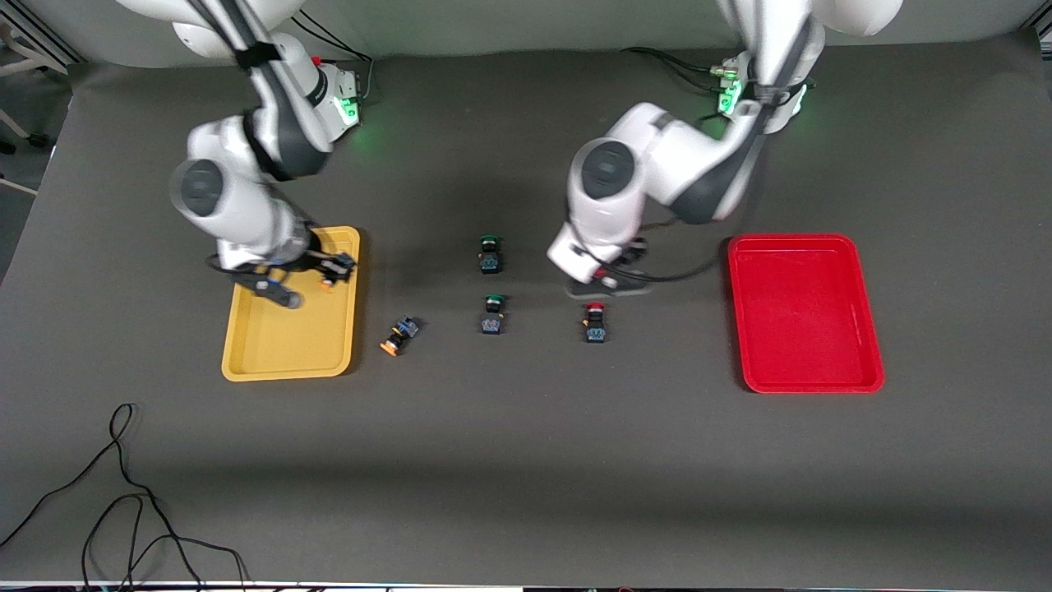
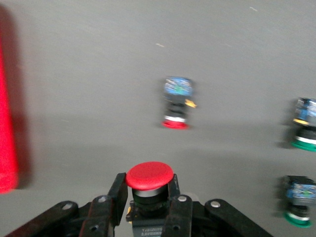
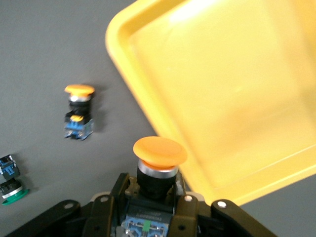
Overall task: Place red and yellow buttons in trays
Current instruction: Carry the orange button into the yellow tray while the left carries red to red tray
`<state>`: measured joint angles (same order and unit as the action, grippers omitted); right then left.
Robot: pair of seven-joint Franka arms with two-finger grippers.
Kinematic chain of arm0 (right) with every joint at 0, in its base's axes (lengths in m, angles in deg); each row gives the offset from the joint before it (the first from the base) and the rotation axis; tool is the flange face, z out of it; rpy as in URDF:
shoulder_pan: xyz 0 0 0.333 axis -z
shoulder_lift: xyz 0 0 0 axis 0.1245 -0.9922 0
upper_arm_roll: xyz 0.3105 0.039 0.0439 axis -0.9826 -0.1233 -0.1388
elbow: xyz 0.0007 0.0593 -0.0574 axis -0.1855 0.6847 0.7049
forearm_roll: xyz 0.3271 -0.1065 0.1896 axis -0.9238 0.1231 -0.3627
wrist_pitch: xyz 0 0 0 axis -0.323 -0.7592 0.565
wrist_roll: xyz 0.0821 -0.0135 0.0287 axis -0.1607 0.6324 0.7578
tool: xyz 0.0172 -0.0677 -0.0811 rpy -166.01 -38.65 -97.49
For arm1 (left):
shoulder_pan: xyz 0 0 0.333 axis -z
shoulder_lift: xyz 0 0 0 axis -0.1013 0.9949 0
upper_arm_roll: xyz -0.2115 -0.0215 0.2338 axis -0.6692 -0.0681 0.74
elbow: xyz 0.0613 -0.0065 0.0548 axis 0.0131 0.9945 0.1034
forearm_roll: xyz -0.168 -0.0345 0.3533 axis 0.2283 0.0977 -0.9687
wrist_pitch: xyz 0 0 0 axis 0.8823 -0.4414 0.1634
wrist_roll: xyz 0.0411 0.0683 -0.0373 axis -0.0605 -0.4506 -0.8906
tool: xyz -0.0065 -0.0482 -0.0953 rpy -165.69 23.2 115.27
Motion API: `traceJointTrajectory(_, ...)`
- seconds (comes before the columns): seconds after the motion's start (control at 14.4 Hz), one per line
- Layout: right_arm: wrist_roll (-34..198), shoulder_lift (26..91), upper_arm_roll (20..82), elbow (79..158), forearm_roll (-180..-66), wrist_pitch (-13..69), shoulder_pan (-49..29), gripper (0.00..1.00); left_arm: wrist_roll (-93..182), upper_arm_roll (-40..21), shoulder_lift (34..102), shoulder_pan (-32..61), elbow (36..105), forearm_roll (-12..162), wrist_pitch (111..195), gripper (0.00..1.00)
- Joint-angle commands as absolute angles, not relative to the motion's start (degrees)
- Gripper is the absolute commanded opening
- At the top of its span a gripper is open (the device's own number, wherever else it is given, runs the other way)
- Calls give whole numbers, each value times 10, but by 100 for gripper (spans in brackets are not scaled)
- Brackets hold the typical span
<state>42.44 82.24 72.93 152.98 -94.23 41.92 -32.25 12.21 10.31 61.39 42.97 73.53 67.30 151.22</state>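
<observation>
My left gripper (image 2: 148,191) is shut on a red button (image 2: 149,177), its fingers clamping the black body under the cap. It hangs over the table (image 1: 610,279) between the green-capped switches and the red tray (image 1: 805,329). A second red button (image 1: 594,322) lies on its side on the table. My right gripper (image 3: 157,192) is shut on a yellow button (image 3: 159,152) over the yellow tray (image 1: 283,345), by the rim (image 3: 148,118) that faces the table's middle. Another yellow button (image 1: 399,335) lies on its side beside that tray.
Two green-capped switches (image 1: 491,253) (image 1: 493,314) lie on their sides mid-table, between the two trays. A black cable (image 1: 123,493) loops on the table near the front camera at the right arm's end.
</observation>
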Motion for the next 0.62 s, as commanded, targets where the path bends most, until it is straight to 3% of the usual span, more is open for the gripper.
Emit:
traceJointTrajectory(0.0, 491, 843, 789, 1547, -941, 400, -329, 20, 233, 99, 532, 335, 816, 692, 1497, 11)
traceJointTrajectory(0.28, 561, 810, 834, 1583, -941, 453, -328, 20, 350, 102, 509, 209, 835, 684, 1476, 11)
traceJointTrajectory(0.55, 596, 755, 833, 1639, -948, 577, -328, 20, 456, 103, 539, 119, 871, 664, 1557, 11)
